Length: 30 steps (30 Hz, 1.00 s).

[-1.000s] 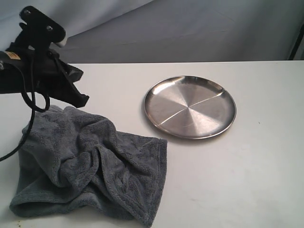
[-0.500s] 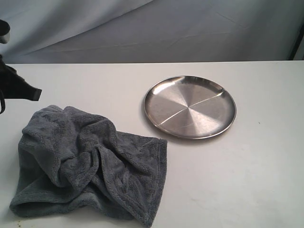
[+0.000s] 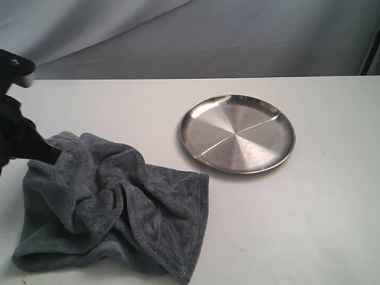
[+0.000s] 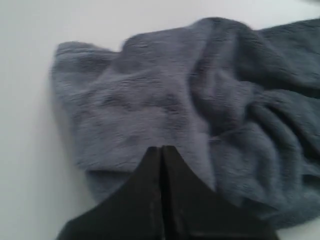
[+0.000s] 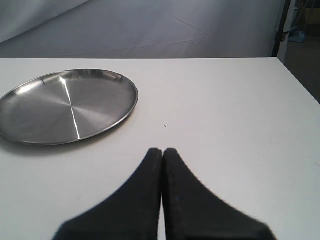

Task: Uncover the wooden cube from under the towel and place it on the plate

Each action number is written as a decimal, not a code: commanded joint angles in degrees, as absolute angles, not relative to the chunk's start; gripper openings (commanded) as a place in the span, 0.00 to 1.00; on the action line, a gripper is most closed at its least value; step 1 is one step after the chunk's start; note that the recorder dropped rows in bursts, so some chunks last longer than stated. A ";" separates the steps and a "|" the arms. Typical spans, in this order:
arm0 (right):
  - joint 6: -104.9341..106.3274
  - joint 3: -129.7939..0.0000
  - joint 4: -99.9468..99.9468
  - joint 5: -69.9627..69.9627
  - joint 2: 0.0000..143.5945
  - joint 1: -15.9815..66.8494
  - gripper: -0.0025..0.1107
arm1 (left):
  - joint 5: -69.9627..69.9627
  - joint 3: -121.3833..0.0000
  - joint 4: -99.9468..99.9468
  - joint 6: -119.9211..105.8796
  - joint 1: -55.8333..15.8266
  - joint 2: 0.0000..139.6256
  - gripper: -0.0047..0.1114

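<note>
The wooden cube is not showing in any view. The towel (image 3: 113,208) is lying bunched in deep folds at the lower left of the exterior frame. The left end effector (image 3: 52,155), tips pressed together, is pointing at the towel's upper-left edge by the frame's left margin; whether it is touching cannot be told. The plate (image 3: 237,133) is sitting right of centre, very close to the towel, on the white counter (image 3: 309,225). The right end effector (image 5: 162,151), likewise pressed together, is hovering over the counter near the plate.
</note>
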<state>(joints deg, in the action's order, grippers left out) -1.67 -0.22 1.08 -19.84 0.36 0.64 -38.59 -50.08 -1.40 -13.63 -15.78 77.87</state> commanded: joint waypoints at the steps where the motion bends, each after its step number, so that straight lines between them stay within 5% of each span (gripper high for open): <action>1: -1.75 0.00 1.33 -19.66 0.00 0.94 0.02 | -38.14 -50.05 -8.15 -22.58 -24.44 79.06 0.05; 5: -1.75 0.00 1.33 -19.66 0.00 0.94 0.02 | -32.15 -50.05 -7.91 -23.08 -29.88 85.07 0.14; 11: -1.84 0.00 1.33 -19.66 0.00 0.94 0.02 | -28.51 -50.34 1.85 -17.86 -30.19 88.95 0.61; 18: -1.73 0.00 1.33 -19.66 0.00 0.94 0.02 | -32.94 -50.34 37.65 20.76 -26.80 86.12 0.62; 30: -1.85 0.00 1.33 -19.66 0.00 0.94 0.02 | -28.28 -50.34 2.90 -2.60 -8.55 86.43 0.58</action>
